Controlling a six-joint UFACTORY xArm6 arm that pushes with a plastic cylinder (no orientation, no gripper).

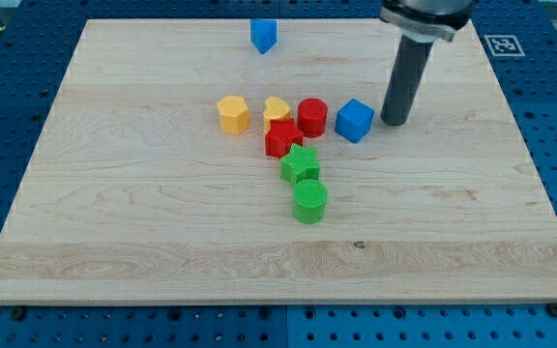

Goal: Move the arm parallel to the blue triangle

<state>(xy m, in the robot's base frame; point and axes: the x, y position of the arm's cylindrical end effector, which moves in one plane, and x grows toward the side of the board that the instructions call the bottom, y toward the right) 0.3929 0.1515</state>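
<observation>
Resting my tip (395, 122) just right of blue cube (354, 121), well below board (511, 193) top edge

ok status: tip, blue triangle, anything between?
My tip on the board, just right of the blue cube. Blue triangle at the view's top, well apart. Nothing between.

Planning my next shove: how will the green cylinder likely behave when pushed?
The green cylinder stands on a flat end, so it probably slides rather than rolls. It touches the green star, so a push toward the view's top likely moves both. My tip is well away.
</observation>
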